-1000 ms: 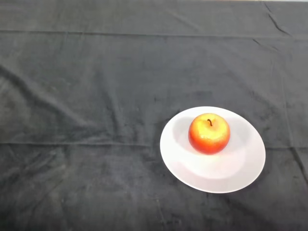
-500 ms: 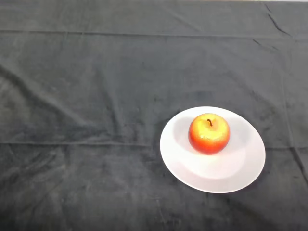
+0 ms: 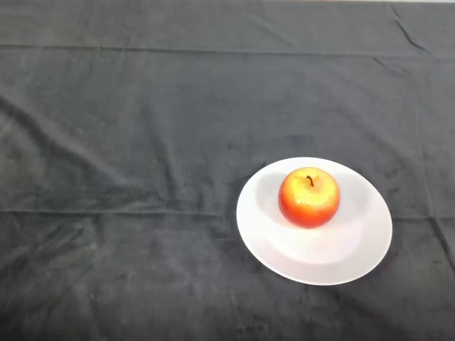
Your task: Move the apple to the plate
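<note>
A red and yellow apple point(image 3: 308, 197) with a dark stem stands upright on a white plate point(image 3: 263, 238) in the head view. The plate lies on the dark cloth, right of the middle and toward the near side. The apple sits a little above the plate's centre, apart from its rim.
The dark cloth point(image 3: 142, 142) covers the whole table, with creases running across it and folds at the far right.
</note>
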{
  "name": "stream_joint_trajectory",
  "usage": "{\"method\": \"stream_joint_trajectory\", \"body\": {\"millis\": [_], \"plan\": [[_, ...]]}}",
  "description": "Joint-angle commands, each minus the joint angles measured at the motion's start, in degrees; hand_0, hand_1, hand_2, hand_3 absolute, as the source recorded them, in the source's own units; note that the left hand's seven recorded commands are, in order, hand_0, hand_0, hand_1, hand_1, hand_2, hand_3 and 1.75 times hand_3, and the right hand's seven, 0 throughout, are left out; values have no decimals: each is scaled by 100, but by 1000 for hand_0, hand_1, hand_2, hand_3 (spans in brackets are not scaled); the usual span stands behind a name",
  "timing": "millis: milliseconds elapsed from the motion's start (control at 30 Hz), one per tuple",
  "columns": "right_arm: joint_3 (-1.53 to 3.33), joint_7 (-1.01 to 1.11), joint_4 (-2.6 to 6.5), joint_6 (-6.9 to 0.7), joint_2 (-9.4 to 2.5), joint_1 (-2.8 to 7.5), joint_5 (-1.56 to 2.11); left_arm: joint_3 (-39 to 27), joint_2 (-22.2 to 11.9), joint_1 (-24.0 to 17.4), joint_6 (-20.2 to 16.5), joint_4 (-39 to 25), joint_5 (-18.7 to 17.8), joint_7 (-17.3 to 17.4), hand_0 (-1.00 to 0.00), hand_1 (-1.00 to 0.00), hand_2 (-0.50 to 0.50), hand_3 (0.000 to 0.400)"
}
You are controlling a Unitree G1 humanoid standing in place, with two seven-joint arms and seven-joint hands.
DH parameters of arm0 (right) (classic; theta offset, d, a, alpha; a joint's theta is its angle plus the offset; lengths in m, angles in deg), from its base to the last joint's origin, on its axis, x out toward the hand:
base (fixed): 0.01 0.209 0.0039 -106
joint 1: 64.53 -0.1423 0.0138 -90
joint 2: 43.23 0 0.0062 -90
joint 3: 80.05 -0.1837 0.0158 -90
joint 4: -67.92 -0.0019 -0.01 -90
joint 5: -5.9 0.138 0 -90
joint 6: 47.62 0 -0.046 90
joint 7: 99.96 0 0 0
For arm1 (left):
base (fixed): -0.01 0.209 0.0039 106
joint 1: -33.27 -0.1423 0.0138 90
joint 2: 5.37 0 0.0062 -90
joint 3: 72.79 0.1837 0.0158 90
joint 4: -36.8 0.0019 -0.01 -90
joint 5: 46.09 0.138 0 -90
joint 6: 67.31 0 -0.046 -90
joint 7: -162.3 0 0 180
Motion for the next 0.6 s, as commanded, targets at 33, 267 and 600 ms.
{"method": "stream_joint_trajectory", "body": {"millis": [33, 267, 600], "plan": [[-22, 9, -5, 48, 109, -86, 103, -114, -77, 56, -138, -111, 46, 63, 0, 0, 0, 0], [-22, 9, -6, 48, 108, -86, 103, -164, -61, 60, -163, -127, 104, 103, 0, 0, 0, 0], [-22, 8, -7, 48, 108, -86, 103, -225, -41, 67, -188, -144, 191, 141, 0, 0, 0, 0]]}}
